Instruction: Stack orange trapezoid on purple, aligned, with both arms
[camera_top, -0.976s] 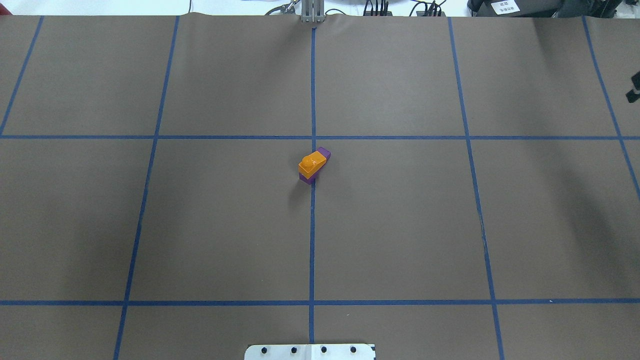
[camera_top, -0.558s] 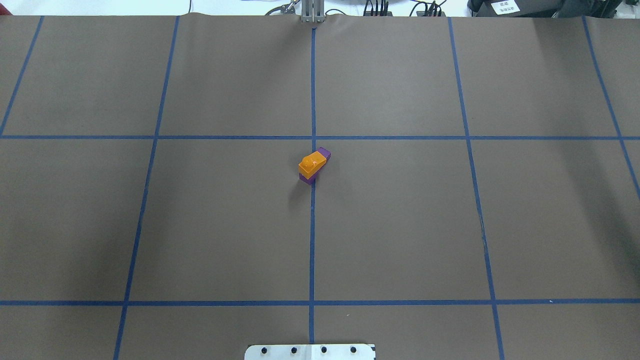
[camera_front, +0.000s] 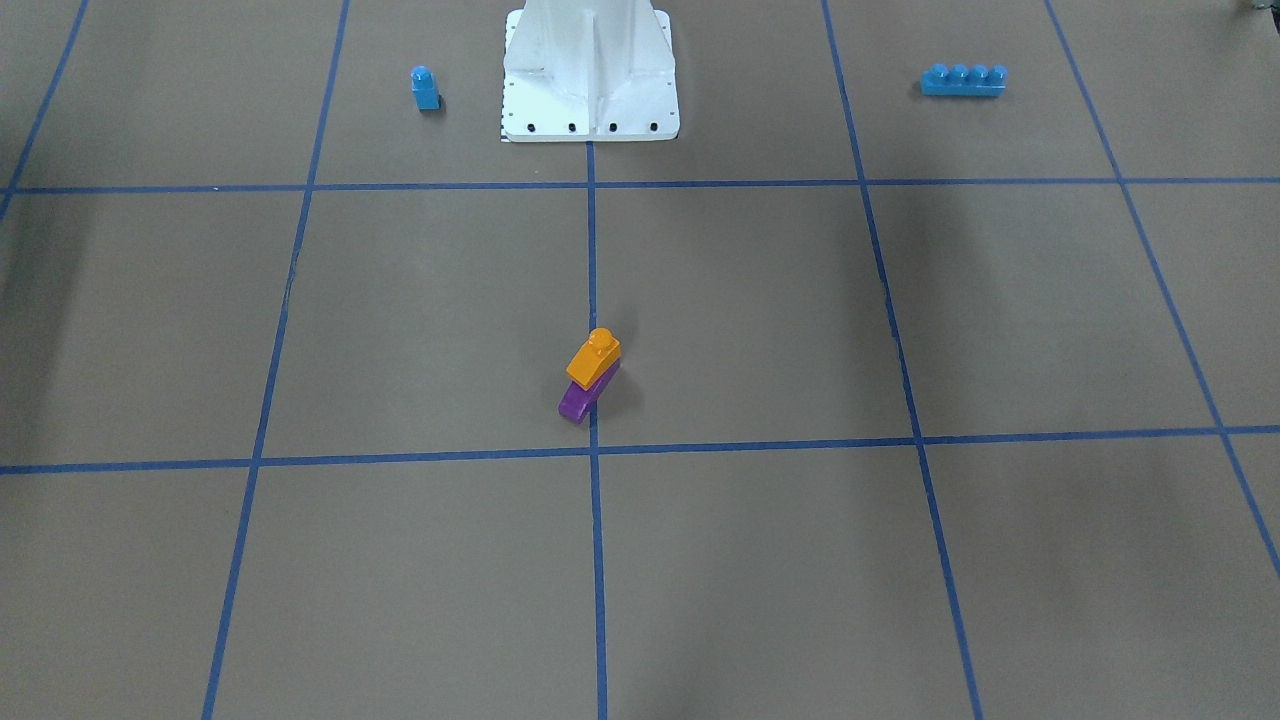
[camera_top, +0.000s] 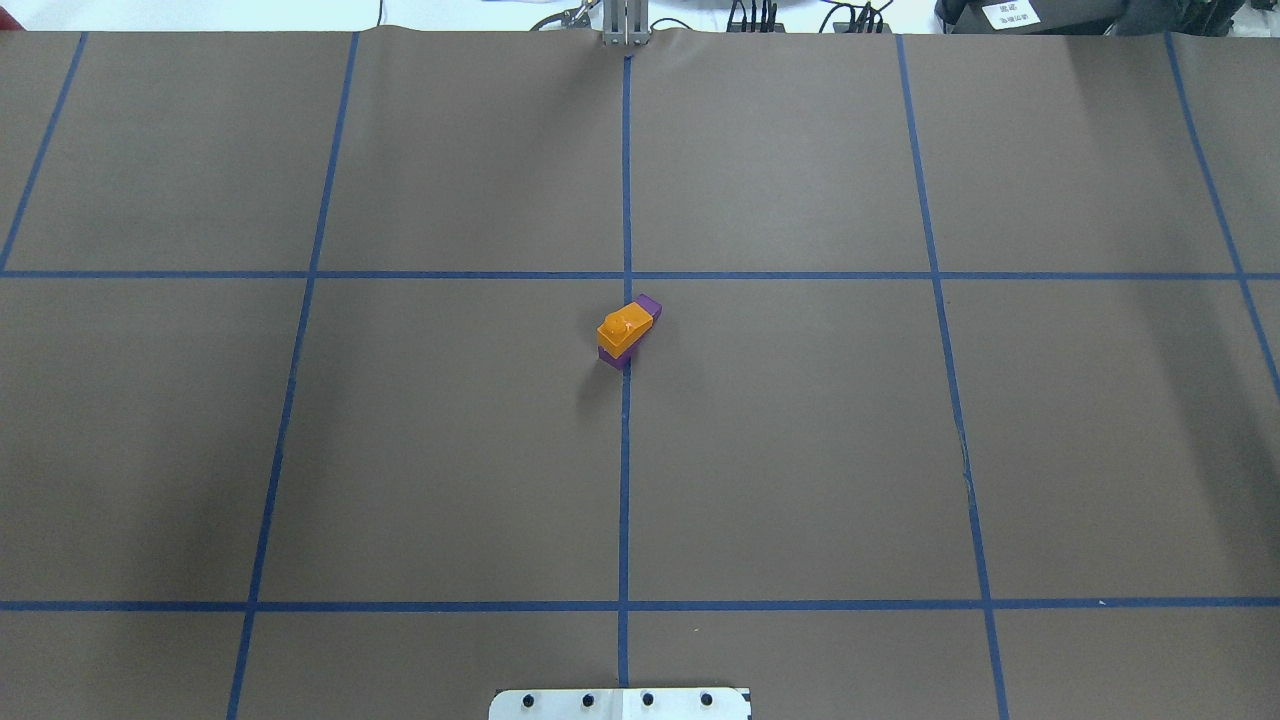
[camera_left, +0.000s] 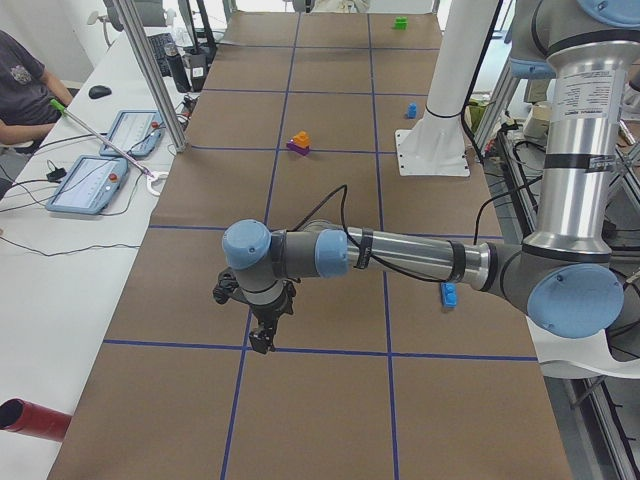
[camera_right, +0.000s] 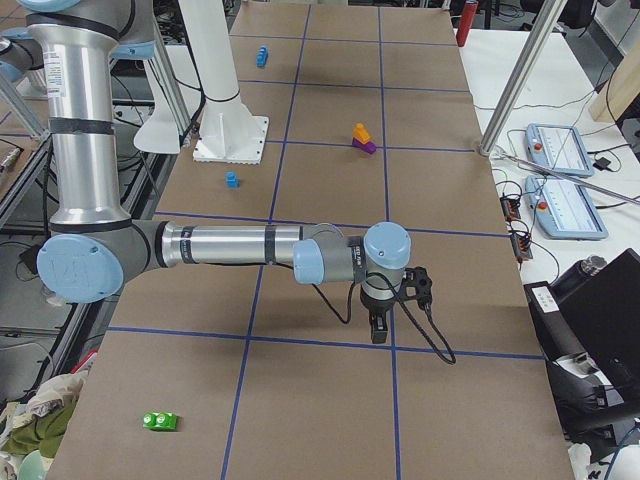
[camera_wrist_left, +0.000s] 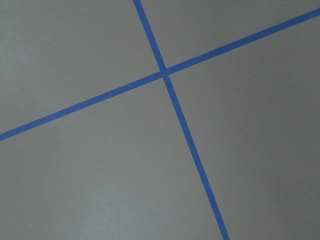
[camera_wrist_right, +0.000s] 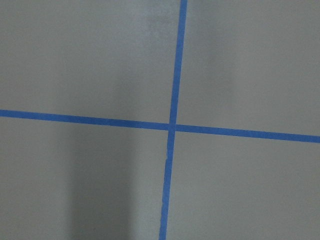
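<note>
The left arm (camera_left: 410, 258) was seen stretched out nearly level from a bent elbow below its upright upper link. Its wrist was turned so that the left end effector (camera_left: 262, 342) was pointed straight down, and whether the fingers were parted or closed could not be told. The right arm (camera_right: 230, 245) was posed in a like manner, with the forearm extended level and the right end effector (camera_right: 378, 333) pointed down beneath the wrist, its state likewise not to be judged from the side view.
</note>
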